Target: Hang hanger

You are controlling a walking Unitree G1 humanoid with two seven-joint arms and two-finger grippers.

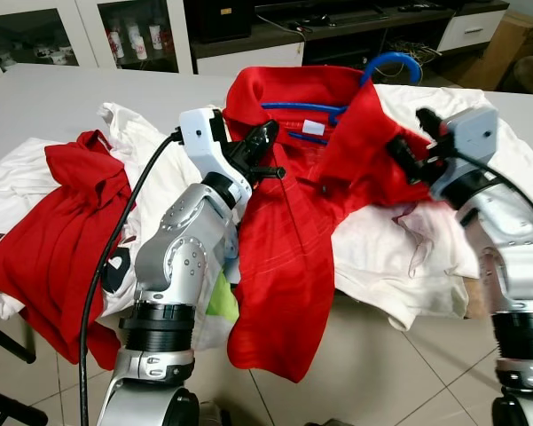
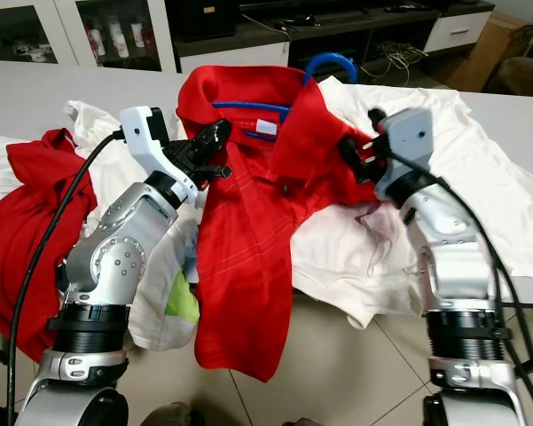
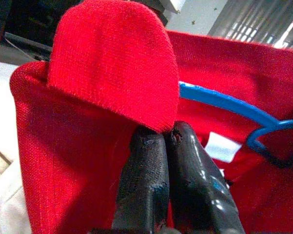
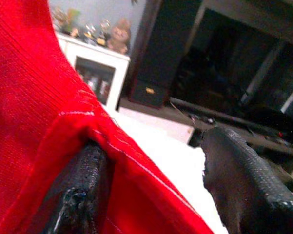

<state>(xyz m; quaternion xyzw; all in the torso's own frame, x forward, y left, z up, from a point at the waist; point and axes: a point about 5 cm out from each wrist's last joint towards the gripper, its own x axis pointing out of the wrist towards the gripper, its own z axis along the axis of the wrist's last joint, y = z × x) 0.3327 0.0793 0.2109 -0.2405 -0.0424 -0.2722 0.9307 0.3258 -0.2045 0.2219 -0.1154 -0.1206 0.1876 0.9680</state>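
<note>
Living-room setup w/ cabinets and a TV stand in the back, big white counter piled w/ laundry.

Left end effector has its fingers pressed together, pinching the collar edge of the red polo shirt on its left shoulder side; wrist cam shows both pads tight under the collar flap. Right end effector is spread fairly wide, one finger tucked under the red fabric at the other shoulder, the other finger standing clear of it, so not clamped imo.

Blue hanger sits inside the neck of the polo, bar across the collar opening, hook poking out above the collar toward the back of the counter.

To do this step right: get the right side pinching the shoulder seam too, then lift both sides evenly so the hanger doesn't slide out the neck.

Around it: white shirts under the polo, another red shirt crumpled well off to the left, hanging over the edge.
</note>
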